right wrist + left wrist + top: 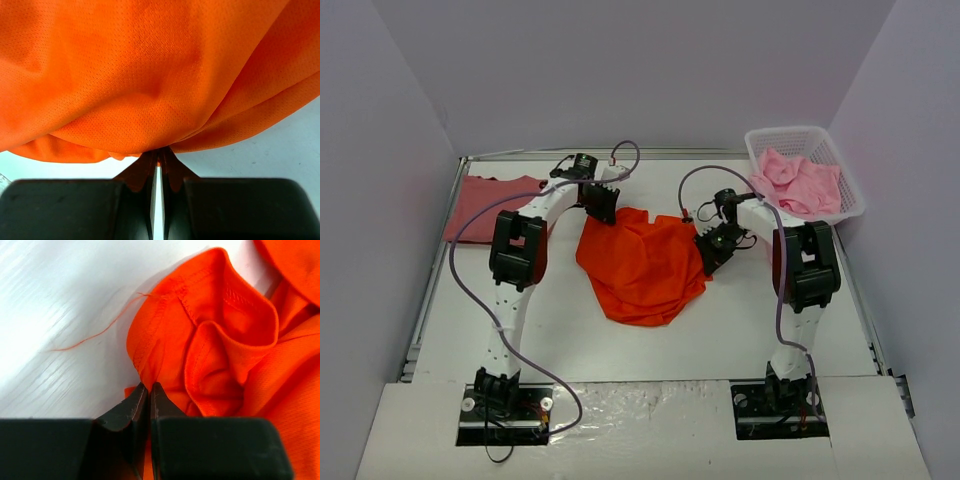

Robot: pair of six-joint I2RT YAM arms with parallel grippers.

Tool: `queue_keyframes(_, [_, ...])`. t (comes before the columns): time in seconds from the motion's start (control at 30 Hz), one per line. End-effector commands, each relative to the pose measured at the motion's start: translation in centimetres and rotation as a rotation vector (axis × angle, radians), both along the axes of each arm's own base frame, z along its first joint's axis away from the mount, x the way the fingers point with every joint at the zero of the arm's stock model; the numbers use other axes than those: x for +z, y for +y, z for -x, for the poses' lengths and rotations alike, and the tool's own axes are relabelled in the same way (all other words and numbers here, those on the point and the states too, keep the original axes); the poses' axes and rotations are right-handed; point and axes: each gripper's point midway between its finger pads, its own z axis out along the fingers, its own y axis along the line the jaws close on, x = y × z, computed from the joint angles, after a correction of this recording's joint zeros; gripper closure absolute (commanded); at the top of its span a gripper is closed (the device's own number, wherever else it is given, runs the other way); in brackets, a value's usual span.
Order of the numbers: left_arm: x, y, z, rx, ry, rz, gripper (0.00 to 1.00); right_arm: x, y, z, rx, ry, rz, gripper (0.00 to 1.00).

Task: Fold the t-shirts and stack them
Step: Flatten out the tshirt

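The bright orange-red cloth t-shirt (642,265) is clamped at opposite edges by the left end effector (149,390) and right end effector (159,154), likely for spreading flat.

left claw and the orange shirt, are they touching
Touching. The left wrist view shows the left claw shut on an edge of the orange shirt, with cloth pinched between its tips.
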Motion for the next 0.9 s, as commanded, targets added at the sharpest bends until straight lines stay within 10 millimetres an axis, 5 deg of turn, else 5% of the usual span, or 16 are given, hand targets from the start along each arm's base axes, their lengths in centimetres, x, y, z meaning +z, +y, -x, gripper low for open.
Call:
queue_keyframes(0.0, [4.1,2.5,-0.5,0.033,-0.105,-0.125,0.98,0.6,-0.9,0.4,-0.001,-0.017,0.066,1.0])
queue_keyframes(0.17, [10.7,6.2,-0.8,0.111,-0.255,-0.262,0.98,4.9,-2.3,-2.6,-0.06,-0.164,0.115,1.0])
queue_keyframes(0.3, [16.3,8.8,0.2,0.178,-0.345,-0.306,0.98,11.4,-4.2,-6.5,-0.149,-0.332,0.122,1.0])
queue_keyframes(0.33, [18.8,9.3,0.8,0.198,-0.387,-0.298,0.98,12.6,-4.6,-7.2,-0.169,-0.364,0.123,1.0])
queue_keyframes(0.4, [20.6,10.2,1.9,0.227,-0.407,-0.313,0.98,16.4,-5.7,-8.7,-0.221,-0.452,0.117,1.0])
queue_keyframes(0.53, [25.3,11.3,6.0,0.24,-0.465,-0.292,0.98,20.9,-6.5,-9.1,-0.27,-0.55,0.088,1.0])
queue_keyframes(0.67, [25.3,11.8,10.4,0.2,-0.43,-0.293,0.98,21.6,-5.8,-7.0,-0.246,-0.546,0.041,1.0])
queue_keyframes(0.7, [23.4,12.1,11.9,0.175,-0.376,-0.311,0.98,21.9,-5.7,-6.3,-0.241,-0.553,0.033,1.0])
queue_keyframes(0.77, [23.7,11.8,14.9,0.132,-0.381,-0.281,0.97,20.3,-5.8,-4.8,-0.226,-0.512,0.04,1.0])
queue_keyframes(0.87, [21.1,11.5,19.9,0.016,-0.314,-0.273,0.95,18.7,-6.1,-2.5,-0.214,-0.469,0.05,1.0])
